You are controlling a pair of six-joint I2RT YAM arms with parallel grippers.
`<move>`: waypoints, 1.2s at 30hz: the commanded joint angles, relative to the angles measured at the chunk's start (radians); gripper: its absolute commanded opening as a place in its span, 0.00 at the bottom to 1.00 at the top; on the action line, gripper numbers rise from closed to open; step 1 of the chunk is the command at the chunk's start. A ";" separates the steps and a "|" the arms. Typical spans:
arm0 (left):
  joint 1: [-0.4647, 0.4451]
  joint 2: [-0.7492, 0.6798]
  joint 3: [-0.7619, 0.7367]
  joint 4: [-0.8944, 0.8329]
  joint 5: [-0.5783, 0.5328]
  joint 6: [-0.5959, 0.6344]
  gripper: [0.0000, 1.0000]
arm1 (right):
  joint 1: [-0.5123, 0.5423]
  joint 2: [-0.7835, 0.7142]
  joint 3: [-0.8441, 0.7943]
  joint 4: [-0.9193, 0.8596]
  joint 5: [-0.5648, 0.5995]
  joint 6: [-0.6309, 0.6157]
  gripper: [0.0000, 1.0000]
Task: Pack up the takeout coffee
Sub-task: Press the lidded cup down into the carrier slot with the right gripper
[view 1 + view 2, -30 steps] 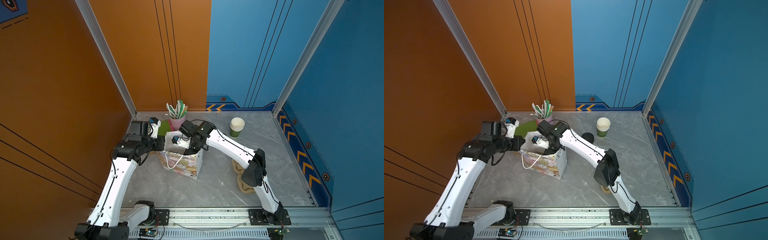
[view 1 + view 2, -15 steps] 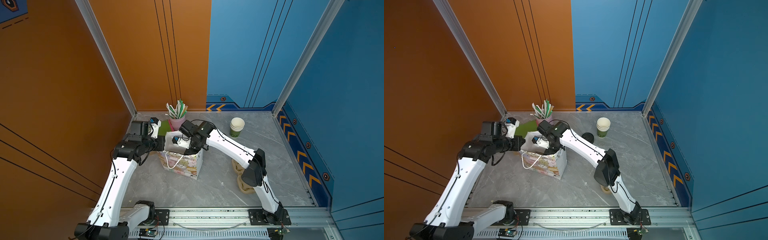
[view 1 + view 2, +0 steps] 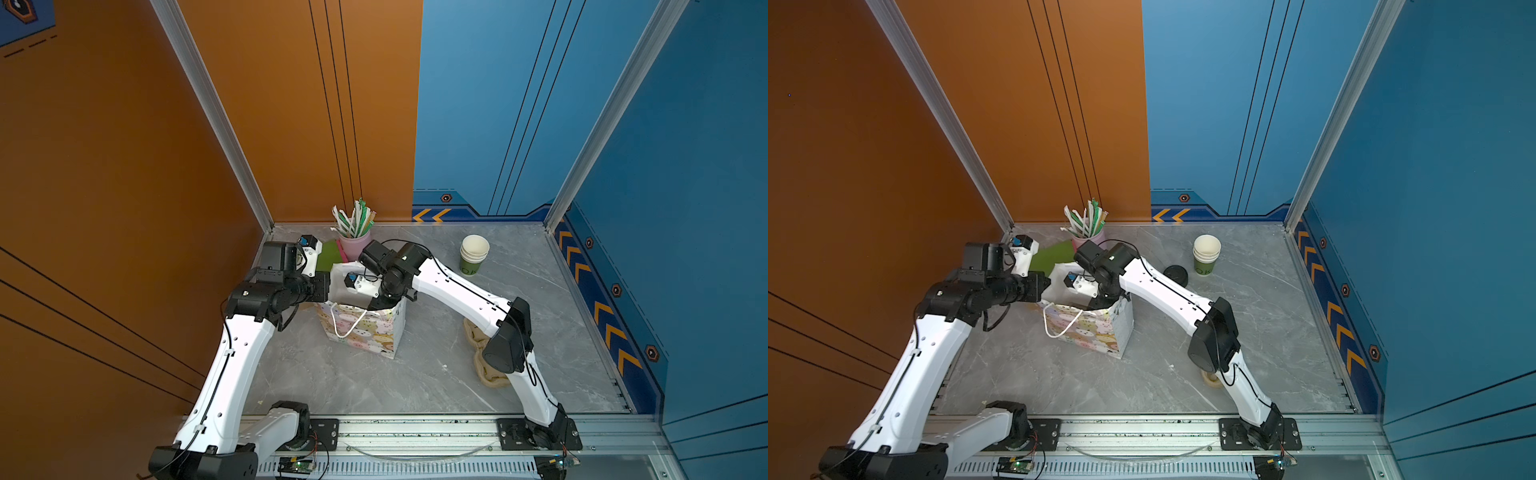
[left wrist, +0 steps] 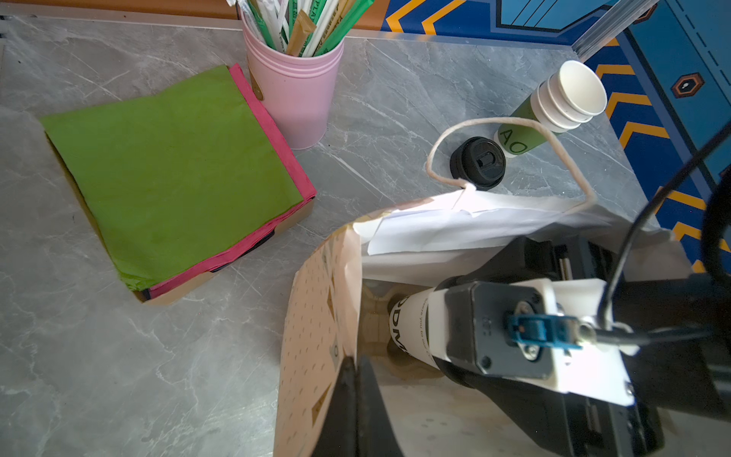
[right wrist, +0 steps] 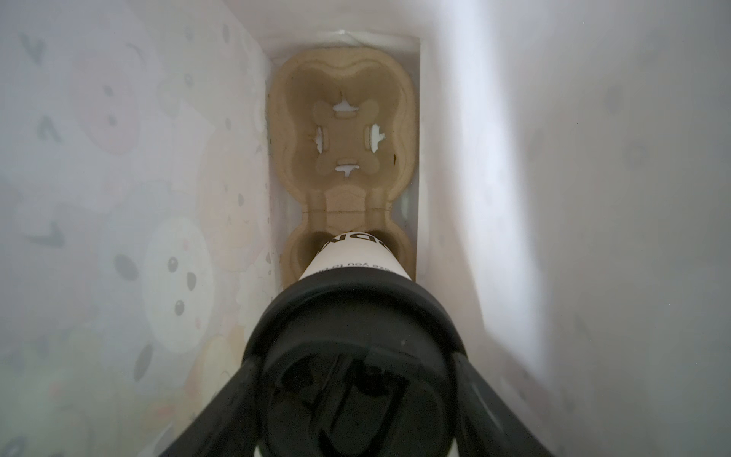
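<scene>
Left fingers (image 4: 372, 403) clenched on paper bag (image 3: 365, 328) rim: keeps mouth open for entry. Right fingers (image 5: 225, 395) grasping takeout coffee (image 5: 352, 257) near lid, reaching down inside bag. Cup base at one well of pulp carrier (image 5: 344, 99) on bag floor; carrier likely there against tipping. Fully seated or not: cannot tell. Farther back on bench (image 3: 415, 386): loose black lid (image 4: 478, 162), cup stack (image 3: 473, 253), both outside bag.
</scene>
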State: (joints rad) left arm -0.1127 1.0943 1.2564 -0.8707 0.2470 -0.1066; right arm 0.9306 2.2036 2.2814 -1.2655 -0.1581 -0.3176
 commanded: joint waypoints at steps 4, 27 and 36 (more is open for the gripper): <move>-0.010 -0.007 -0.002 0.019 -0.006 -0.008 0.00 | -0.005 0.026 0.008 -0.049 -0.005 -0.008 0.59; -0.017 -0.003 -0.006 0.018 -0.004 -0.008 0.00 | -0.003 0.010 0.011 -0.049 -0.012 -0.008 0.64; -0.021 0.001 -0.008 0.019 -0.005 -0.008 0.00 | -0.003 -0.001 0.012 -0.049 -0.012 -0.008 0.71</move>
State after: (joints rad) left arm -0.1257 1.0943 1.2564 -0.8707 0.2436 -0.1066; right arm 0.9310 2.2032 2.2826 -1.2659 -0.1612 -0.3176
